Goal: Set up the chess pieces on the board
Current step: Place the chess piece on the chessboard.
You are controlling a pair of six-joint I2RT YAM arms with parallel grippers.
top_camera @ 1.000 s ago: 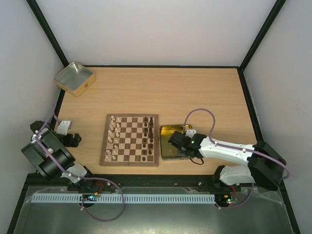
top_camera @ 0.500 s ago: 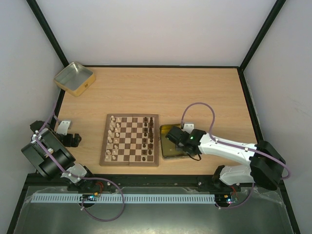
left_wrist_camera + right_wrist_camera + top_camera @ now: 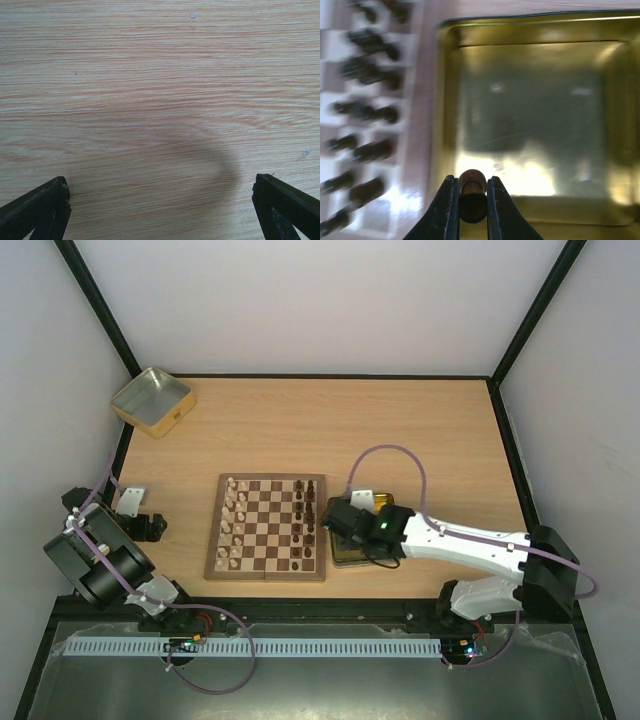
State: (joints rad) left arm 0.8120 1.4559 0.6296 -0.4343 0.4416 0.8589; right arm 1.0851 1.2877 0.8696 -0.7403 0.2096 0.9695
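The board lies mid-table, pale pieces along its left columns and dark pieces along its right columns. My right gripper hangs over the left end of the yellow-gold tin, just right of the board. In the right wrist view the gripper is shut on a dark brown piece, held above the tin's floor; blurred dark pieces stand on the board at the left. My left gripper is open over bare table, holding nothing.
A yellow-gold square tin stands at the far left corner. The left arm is folded at the near left. A purple cable loops above the right arm. Black frame rails edge the table.
My right gripper has moved left across the tin toward the board's right edge, carrying the dark piece. The left arm has not moved.
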